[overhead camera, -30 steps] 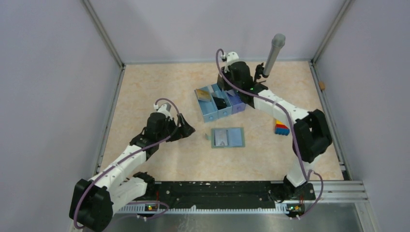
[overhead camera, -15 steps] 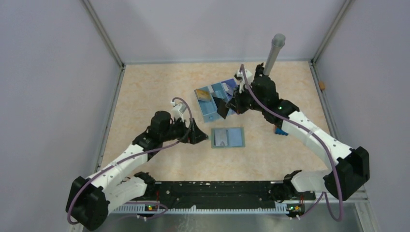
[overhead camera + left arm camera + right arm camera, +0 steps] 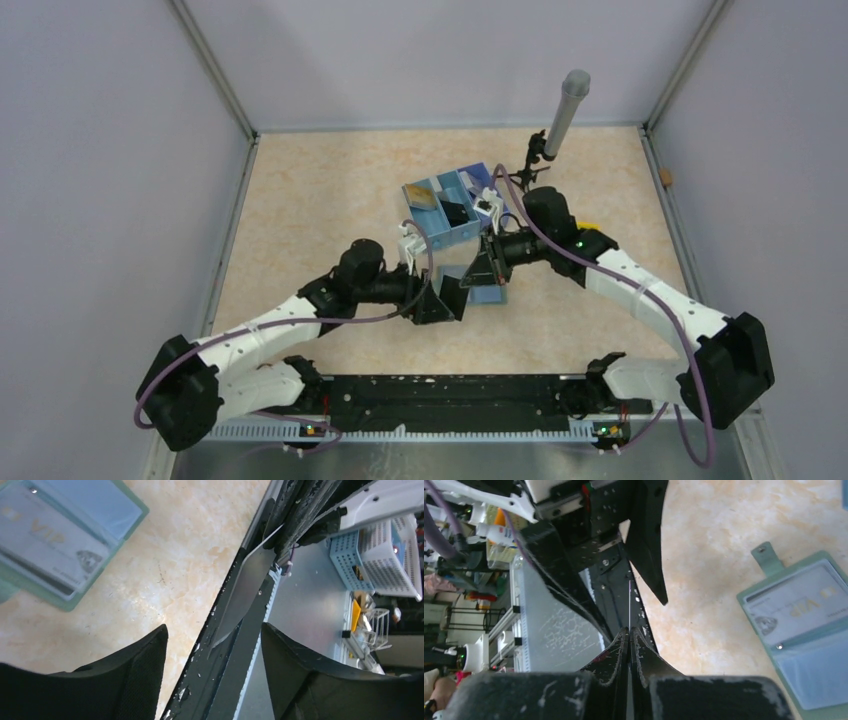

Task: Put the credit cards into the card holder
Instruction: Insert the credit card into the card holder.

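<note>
Just swung together from the left and from the drawer boxes and met. Clamps a grey credit card (image 3: 247,585) in the right gripper (image 3: 630,630), between the parted, narrowing fingers of the left gripper (image 3: 214,626): probably a handover. Leaves the card holder (image 3: 115,507) open just beyond the fingertips, VIP card (image 3: 50,545) already in. Cannot tell whether the left pads touch; holder cropped.

Both arms extended inward, tips close together. Left gripper (image 3: 214,627) had fingers spread wide. Right gripper (image 3: 629,629) was pinched tight on a thin card (image 3: 245,595).
</note>
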Controlling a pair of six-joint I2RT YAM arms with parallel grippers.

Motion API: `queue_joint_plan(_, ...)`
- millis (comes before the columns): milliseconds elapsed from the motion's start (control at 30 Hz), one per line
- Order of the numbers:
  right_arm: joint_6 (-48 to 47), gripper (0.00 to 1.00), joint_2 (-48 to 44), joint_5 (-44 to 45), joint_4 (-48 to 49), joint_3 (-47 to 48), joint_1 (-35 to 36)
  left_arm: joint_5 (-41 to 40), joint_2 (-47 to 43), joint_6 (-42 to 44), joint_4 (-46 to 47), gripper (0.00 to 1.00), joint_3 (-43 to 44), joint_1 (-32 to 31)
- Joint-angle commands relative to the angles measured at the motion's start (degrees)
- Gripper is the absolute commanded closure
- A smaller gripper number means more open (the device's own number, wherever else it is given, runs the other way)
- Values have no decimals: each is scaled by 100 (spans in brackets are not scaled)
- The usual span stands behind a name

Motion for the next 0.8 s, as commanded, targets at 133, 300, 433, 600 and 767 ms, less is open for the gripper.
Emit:
queue_joint_plan(133,25,100,-184,-501,430,20,51,739,12,-788,2133,100,-346,-189)
queue_joint_plan(300,544,72,-219,-35,941,-185,48,658,-168,-1082,2824,100,-737,-199)
queue_joint_plan(433,1556,43,-436,-34,2206,-765,51,290,-415,-1347,3377,100,-1029,-208)
queue_joint_plan(600,2730,45,-689,38,3811,-1520,50,-130,-604,-1468,3584,100,-1150,-217)
queue_joint_plan(767,3330,57,-726,149,4746,-1848,85,-191,-482,-1535,3665,100,-1149,-217)
